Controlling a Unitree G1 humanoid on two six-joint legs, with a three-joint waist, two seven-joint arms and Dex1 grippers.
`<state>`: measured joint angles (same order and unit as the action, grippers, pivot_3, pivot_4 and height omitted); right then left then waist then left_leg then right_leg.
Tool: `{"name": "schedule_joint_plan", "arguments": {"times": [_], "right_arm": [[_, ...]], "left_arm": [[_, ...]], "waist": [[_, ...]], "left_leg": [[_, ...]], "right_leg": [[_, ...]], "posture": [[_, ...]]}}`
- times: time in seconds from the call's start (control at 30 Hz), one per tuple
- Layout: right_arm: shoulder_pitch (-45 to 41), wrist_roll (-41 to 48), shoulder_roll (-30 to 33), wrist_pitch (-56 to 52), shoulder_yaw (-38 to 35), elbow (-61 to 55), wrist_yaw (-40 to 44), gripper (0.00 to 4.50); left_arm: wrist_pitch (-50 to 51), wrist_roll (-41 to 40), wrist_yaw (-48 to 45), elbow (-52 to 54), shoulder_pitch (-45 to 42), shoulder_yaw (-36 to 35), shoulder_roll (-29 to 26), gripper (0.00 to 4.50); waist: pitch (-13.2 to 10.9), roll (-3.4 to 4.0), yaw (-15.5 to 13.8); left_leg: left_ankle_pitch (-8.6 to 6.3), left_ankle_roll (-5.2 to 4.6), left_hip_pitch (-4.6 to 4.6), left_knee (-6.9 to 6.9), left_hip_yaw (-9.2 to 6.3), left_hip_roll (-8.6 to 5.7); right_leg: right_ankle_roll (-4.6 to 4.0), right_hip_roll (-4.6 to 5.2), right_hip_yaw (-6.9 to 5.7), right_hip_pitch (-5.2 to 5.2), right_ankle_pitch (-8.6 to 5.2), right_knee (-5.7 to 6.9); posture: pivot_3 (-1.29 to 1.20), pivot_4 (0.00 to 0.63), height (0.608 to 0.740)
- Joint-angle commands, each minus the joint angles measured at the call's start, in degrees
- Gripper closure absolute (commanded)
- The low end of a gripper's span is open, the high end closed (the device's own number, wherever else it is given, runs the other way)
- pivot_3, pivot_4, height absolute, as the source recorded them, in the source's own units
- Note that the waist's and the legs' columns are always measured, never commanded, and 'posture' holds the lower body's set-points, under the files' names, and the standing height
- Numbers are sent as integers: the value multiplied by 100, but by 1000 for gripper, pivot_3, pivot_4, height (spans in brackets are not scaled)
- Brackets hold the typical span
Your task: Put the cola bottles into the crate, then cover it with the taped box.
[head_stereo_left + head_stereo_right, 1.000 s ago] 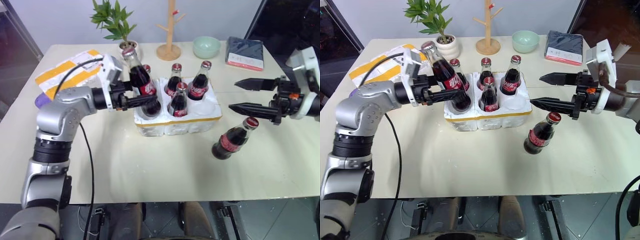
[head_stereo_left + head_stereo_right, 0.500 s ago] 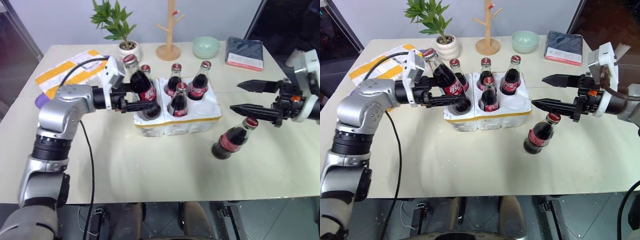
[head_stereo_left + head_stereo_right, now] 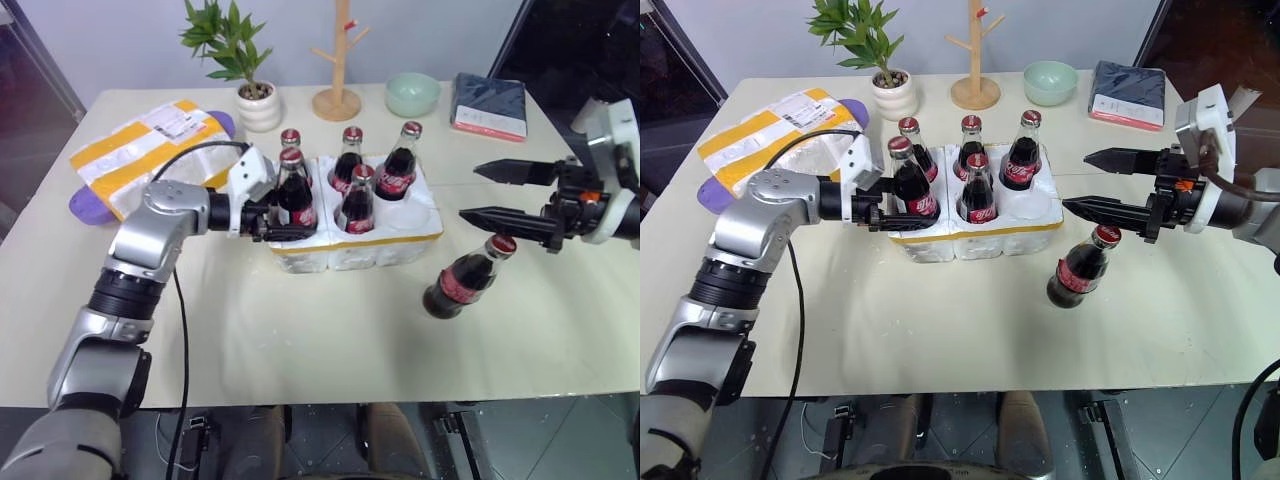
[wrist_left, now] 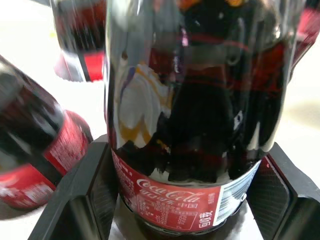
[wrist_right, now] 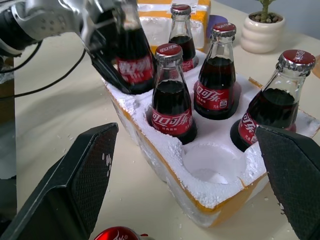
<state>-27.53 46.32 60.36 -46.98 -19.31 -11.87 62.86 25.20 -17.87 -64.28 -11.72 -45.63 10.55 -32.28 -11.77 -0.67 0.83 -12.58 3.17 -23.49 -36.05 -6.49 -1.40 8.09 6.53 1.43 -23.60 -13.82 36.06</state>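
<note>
The white foam crate (image 3: 355,225) with six round wells and a thin yellow tape strip stands near the middle of the pale desk (image 3: 300,340), closer to its far edge. Five small glass cola bottles with red labels and red caps stand in it: three in the far row and two in the near row. The near well at the right end (image 5: 212,162) is empty, so I judge that one bottle is missing there.

The left gripper (image 3: 270,212), with two black fingers, is closed around the body of the near-left bottle (image 3: 293,190), which sits upright in its well. In the left wrist view the fingers (image 4: 82,192) press both sides of the label. It seems that the bottle is just seated and the grip is not yet released.

The sixth cola bottle (image 3: 466,278) stands alone on the desk, right of the crate toward the right edge. The right gripper (image 3: 478,192) hangs above its cap with the fingers wide apart and holds nothing, probably waiting to come down on this bottle.

The white foam taped box (image 3: 135,148) with wide yellow bands and a shipping label lies near the far left corner, well apart from the crate, because the cover comes last
</note>
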Motion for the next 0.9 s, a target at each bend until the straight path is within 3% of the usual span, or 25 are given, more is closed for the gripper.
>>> {"name": "schedule_joint_plan", "arguments": {"times": [0.03, 0.07, 0.27, 0.47, 0.6, 0.73, 0.9], "right_arm": [[-174, 37, 116, 101, -139, -35, 28, 0], [-168, 31, 114, 106, -145, -39, 28, 0], [-59, -35, 150, 160, -211, -64, 69, 0], [279, -74, 314, 134, -815, -190, -142, 0], [1003, 13, 186, 110, -1780, -456, -205, 0], [1851, 438, -64, -486, -3048, -1078, -498, 0], [3494, 466, -829, -742, -4196, -2341, -799, 0]], "left_arm": [[-297, 220, 259, -115, -174, -116, 101, 320], [-308, 234, 254, -94, -150, -119, 108, 27], [153, -263, 123, 408, -83, -552, -101, 27], [2232, -2385, -457, 1707, -191, -1793, -1029, 27], [3118, -3410, -847, 2077, -179, -2234, -1674, 27], [3033, -3386, -1498, 2449, 242, -1878, -2208, 27], [2350, -2796, -1662, 2510, 509, -1198, -2060, 27]], "waist": [[0, 0, -8], [0, 0, -13], [0, 0, -3], [0, 1, 31], [0, 1, -8], [0, 2, -17], [5, -6, -39]], "left_leg": [[0, 0, 1, -2, 0, 0], [0, 0, 1, -3, 0, 0], [0, 0, 1, -3, -1, 0], [0, 0, 0, 7, -1, 1], [0, 0, 2, 4, -3, 0], [0, 0, 9, -1, -3, 0], [-1, -1, 15, -2, -5, 2]], "right_leg": [[0, 0, 0, 1, 0, 0], [0, 0, 0, 2, 0, 0], [1, 0, 0, 2, 0, 1], [1, 0, 0, -6, -1, 3], [4, 0, -1, 4, -3, 2], [3, 0, 0, 15, -4, 1], [1, -2, -2, 22, -5, -1]], "posture": [[0, 150, 739], [0, 150, 739], [0, 150, 739], [0, 150, 739], [0, 150, 739], [0, 150, 739], [0, 150, 739]]}}
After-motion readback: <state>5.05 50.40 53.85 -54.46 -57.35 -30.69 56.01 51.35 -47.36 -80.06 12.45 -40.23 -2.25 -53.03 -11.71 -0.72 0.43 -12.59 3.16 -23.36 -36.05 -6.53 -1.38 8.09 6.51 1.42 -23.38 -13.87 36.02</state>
